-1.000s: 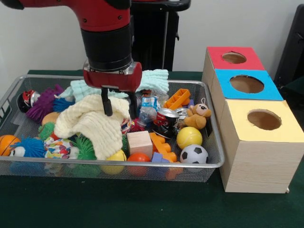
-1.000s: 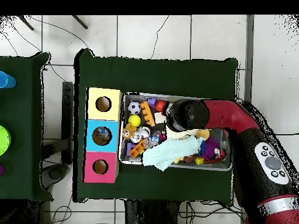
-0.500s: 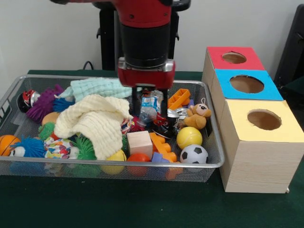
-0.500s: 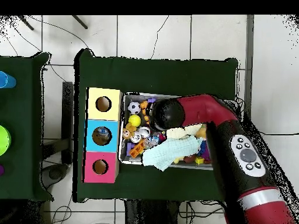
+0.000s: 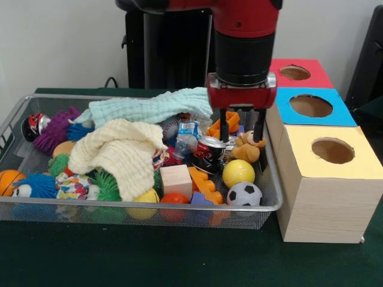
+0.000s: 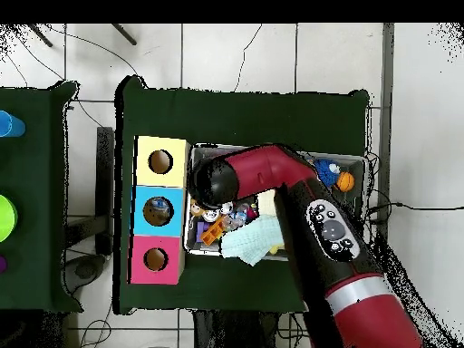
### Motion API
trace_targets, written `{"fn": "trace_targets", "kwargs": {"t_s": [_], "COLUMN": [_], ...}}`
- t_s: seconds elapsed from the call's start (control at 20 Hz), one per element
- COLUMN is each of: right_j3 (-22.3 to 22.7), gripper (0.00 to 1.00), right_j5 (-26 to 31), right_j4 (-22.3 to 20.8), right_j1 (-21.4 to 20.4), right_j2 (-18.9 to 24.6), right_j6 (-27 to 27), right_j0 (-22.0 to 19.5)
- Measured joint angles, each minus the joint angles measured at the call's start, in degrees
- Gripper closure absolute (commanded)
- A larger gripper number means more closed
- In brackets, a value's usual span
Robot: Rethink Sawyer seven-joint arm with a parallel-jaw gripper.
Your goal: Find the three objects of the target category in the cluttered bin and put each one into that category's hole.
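Observation:
The bin (image 5: 149,207) is a wire mesh tray full of toys. My gripper (image 5: 241,133) hangs open and empty at its right end, one finger on each side of a small brown teddy bear (image 5: 248,147), just above it. A black and red can (image 5: 209,153), a yellow ball (image 5: 238,173) and a soccer ball (image 5: 245,194) lie close by. Right of the bin stand three boxes with round holes: red (image 5: 294,73), blue (image 5: 311,106) and yellow (image 5: 332,150). In the overhead view the arm's wrist (image 6: 210,181) hides the gripper and that end of the bin (image 6: 353,160).
A cream cloth (image 5: 116,152) and a mint cloth (image 5: 149,108) cover the bin's middle and back. A wooden block (image 5: 176,179), orange bricks (image 5: 203,183), a basketball (image 5: 7,179) and a purple spiky ball (image 5: 54,128) lie around them. The boxes' wall stands right beside the gripper.
In the front view my gripper has swung right, from over the cream cloth, past the can, to over the teddy bear. It stays open and empty.

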Motion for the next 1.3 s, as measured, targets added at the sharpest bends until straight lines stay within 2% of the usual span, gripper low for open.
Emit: {"fn": "trace_targets", "kwargs": {"t_s": [0.35, 0.6, 1.05, 1.3], "right_j3": [0.68, 1.31, 2.54, 2.83], "gripper": [0.00, 0.00, 0.00, 0.00], "right_j5": [0.02, 0.45, 3.70, 4.79], "right_j4": [0.06, 0.06, 0.13, 0.11], "right_j1": [-0.02, -1.04, -5.39, -5.33], "right_j2": [-1.28, -2.26, -4.66, -6.29], "right_j6": [0.00, 0.00, 0.00, 0.00], "right_j0": [1.82, 1.25, -1.43, -1.71]}}
